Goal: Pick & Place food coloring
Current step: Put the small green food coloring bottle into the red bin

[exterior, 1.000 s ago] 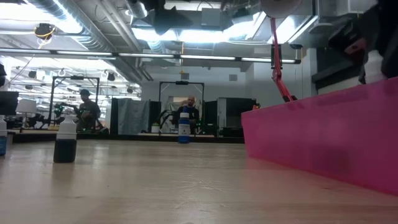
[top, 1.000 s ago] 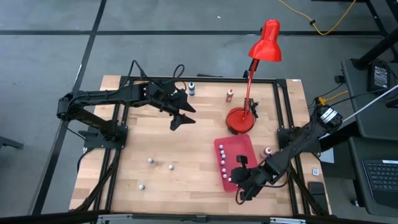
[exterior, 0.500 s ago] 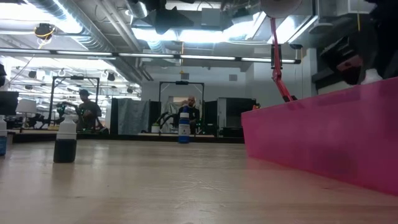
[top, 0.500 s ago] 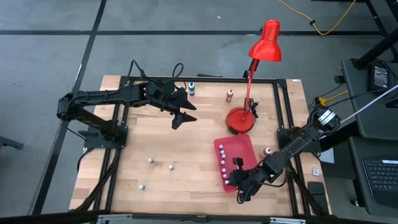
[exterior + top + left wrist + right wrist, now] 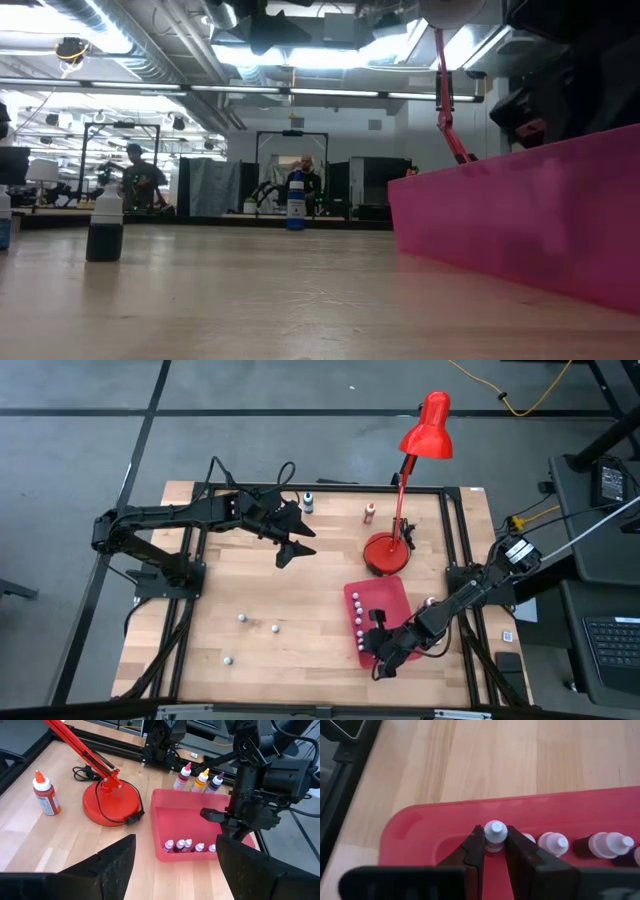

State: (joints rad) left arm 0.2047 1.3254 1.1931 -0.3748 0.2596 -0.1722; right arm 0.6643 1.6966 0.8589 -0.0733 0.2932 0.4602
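I note my right gripper [image 5: 495,851] pinching a small food coloring bottle [image 5: 495,831] upright between its fingers, directly above the red tray [image 5: 420,820], near the tray's corner. Left gripper [image 5: 290,545], fingers spread, waits well apart.
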